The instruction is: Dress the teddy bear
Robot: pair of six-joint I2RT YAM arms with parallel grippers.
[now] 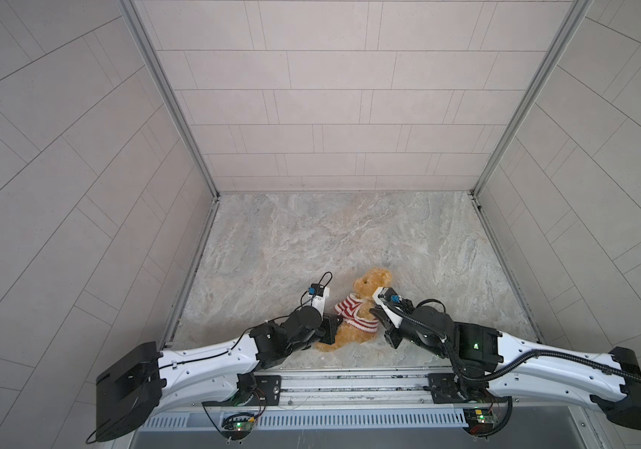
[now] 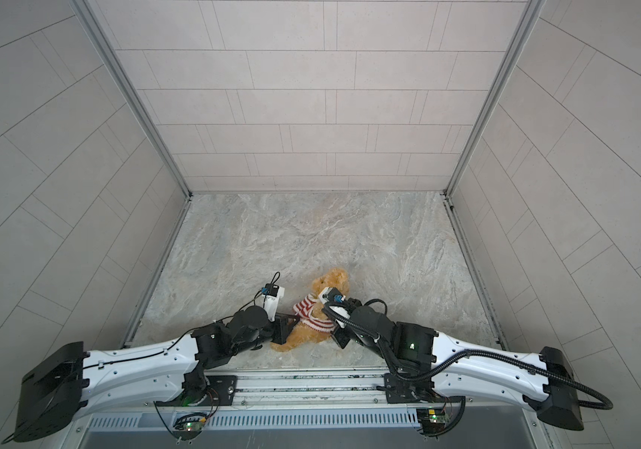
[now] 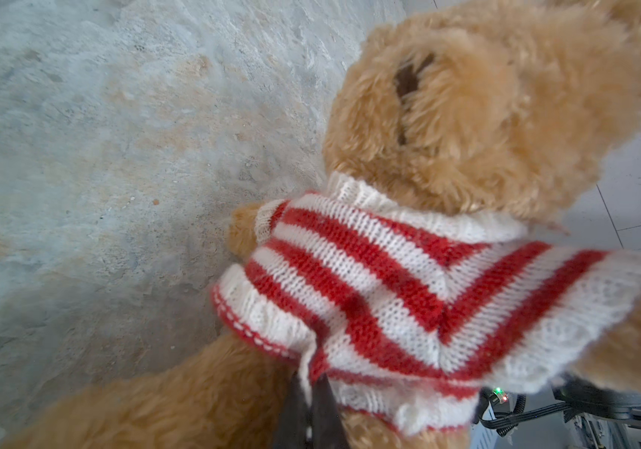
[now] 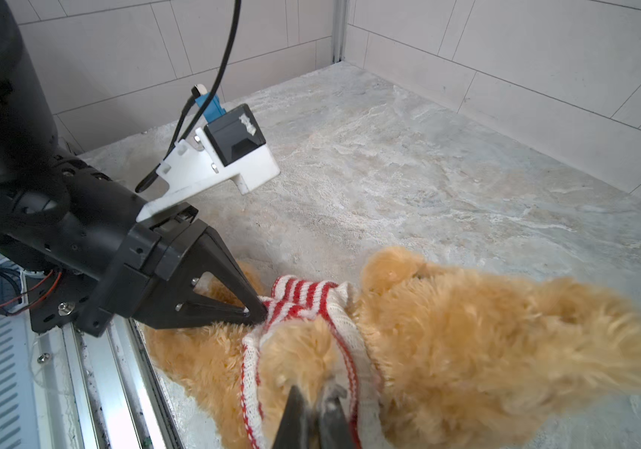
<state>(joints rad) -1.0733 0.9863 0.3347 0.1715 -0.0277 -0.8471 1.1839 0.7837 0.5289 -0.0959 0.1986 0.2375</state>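
We see the bear (image 1: pixel 371 283) in its sweater (image 1: pixel 354 317). Flanking the bear, left tool (image 4: pixel 257 311) and right tool (image 4: pixel 316 408) each nip the sweater, jaws closed.

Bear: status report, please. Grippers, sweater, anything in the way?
Left gripper shut on sweater hem. Right gripper shut on sweater by an arm. Bear lying on table, sweater over its torso. Nothing in the way.

Pale tiled walls (image 1: pixel 330 97), metal corner posts (image 1: pixel 167 97), marbled grey stone floor (image 1: pixel 350 233), even light
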